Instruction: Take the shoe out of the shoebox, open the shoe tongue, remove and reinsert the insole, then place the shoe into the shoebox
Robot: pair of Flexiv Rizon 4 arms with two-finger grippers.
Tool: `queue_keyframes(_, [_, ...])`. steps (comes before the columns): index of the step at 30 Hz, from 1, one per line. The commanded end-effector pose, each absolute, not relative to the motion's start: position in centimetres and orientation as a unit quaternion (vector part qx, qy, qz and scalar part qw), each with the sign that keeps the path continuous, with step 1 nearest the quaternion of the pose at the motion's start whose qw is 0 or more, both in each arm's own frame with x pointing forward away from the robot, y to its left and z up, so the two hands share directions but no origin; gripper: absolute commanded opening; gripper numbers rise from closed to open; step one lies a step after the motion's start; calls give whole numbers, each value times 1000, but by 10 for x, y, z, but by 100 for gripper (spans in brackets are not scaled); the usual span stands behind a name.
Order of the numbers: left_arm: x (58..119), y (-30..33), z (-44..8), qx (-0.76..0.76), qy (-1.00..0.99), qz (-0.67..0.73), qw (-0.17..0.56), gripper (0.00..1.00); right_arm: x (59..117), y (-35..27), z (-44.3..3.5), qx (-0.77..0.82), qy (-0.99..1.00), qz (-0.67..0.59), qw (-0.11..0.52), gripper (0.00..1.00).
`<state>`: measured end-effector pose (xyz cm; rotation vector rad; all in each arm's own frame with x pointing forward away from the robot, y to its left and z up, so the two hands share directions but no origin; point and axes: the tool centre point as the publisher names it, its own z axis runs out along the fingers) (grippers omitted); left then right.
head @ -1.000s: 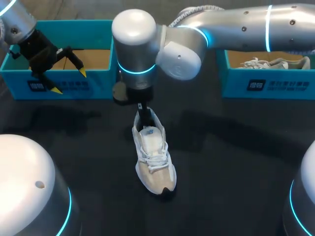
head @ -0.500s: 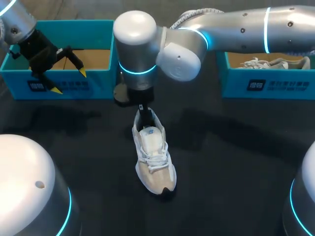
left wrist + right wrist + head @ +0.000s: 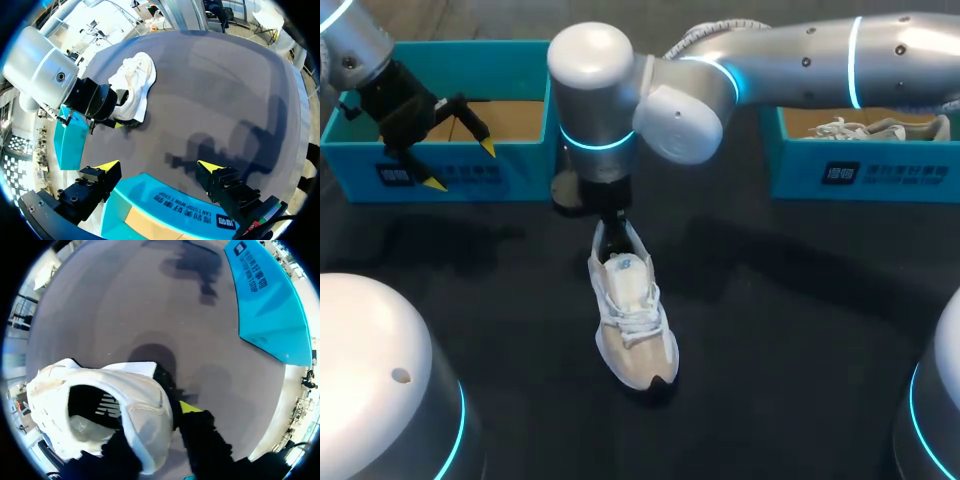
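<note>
A white and beige shoe (image 3: 630, 320) lies on the dark table, toe toward the near edge and heel toward the far boxes. My right arm comes in from the right, past the middle. Its gripper (image 3: 610, 228) stands over the heel. In the right wrist view the right gripper (image 3: 155, 425) has one finger inside the shoe (image 3: 125, 390) and its yellow-tipped finger (image 3: 187, 407) outside, pinching the heel wall. My left gripper (image 3: 462, 166) hangs open over the front wall of the left blue shoebox (image 3: 520, 170). In the left wrist view the left gripper (image 3: 157, 166) holds nothing, with the shoe (image 3: 132, 82) far ahead.
A second blue shoebox (image 3: 860, 175) at the far right holds another white shoe (image 3: 860, 128). The left shoebox (image 3: 165, 200) sits directly below my left gripper. Dark table surface surrounds the shoe on all sides.
My right gripper's fingers have come together on the shoe's heel. The shoe has shifted slightly. My left arm has not moved.
</note>
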<state>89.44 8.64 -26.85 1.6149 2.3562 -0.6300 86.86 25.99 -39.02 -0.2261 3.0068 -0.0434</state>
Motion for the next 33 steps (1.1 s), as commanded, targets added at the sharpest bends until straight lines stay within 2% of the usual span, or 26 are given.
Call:
queue_keyframes(1, [894,86,-268,549,801,-213,108,100,863,259,-378,-66,995,-23,72,0])
queue_keyframes(14, [894,86,-268,549,801,-213,108,100,866,232,-322,-19,995,-28,96,0])
queue_keyframes(21, [894,86,-268,549,801,-213,108,100,889,200,-268,-1,993,-41,113,0])
queue_keyframes(33, [894,86,-268,549,801,-213,108,100,929,145,-213,5,988,-56,143,0])
